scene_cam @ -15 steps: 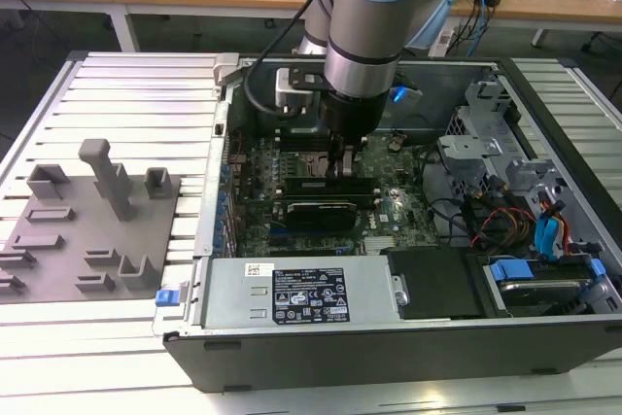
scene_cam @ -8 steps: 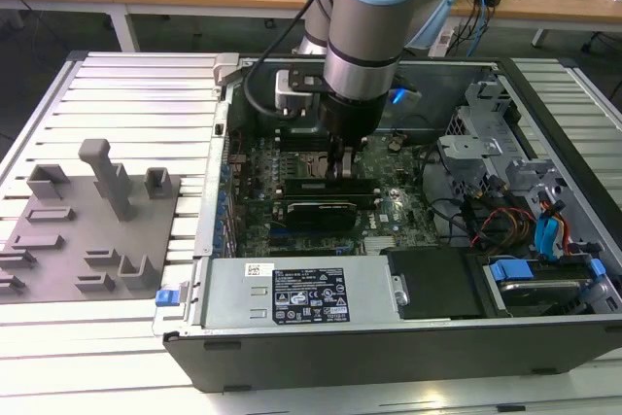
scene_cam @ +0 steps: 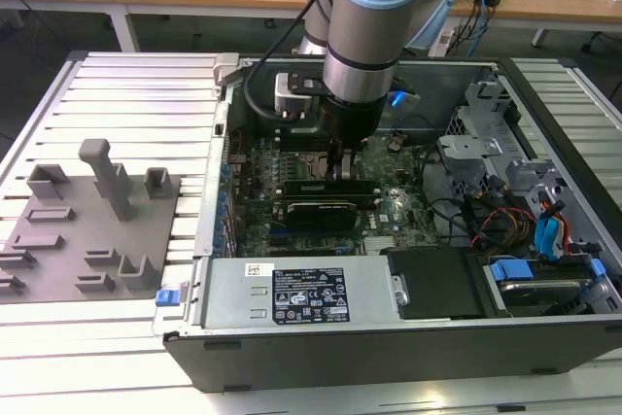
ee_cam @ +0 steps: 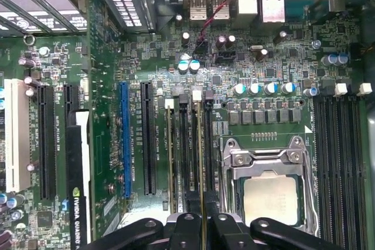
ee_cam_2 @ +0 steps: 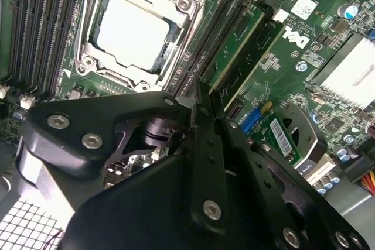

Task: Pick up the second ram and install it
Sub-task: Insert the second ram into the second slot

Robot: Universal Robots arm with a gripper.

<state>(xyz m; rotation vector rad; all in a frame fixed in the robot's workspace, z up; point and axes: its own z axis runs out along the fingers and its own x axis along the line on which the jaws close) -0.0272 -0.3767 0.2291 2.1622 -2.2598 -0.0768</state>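
The second ram (ee_cam: pixel 201 156) is a thin green stick standing on edge in a black memory slot beside the CPU socket (ee_cam: pixel 270 194). Its green face (ee_cam_2: pixel 233 39) shows in the second wrist view. My gripper (ee_cam: pixel 202 226) is shut on the stick's top edge near the middle, with the black fingers (ee_cam_2: pixel 206 144) pressed close together around it. In the exterior view the gripper (scene_cam: pixel 337 170) reaches straight down into the open computer case onto the motherboard (scene_cam: pixel 389 206). I cannot tell whether the stick is fully pushed home in its slot.
Another green ram stick (ee_cam: pixel 170 162) stands two slots away. A black graphics card (scene_cam: pixel 316 211) lies close to the gripper. The power supply (scene_cam: pixel 292 293), drive cage (scene_cam: pixel 486 153) and loose cables (scene_cam: pixel 505 221) crowd the case. A grey fixture plate (scene_cam: pixel 87 230) sits at the exterior view's left.
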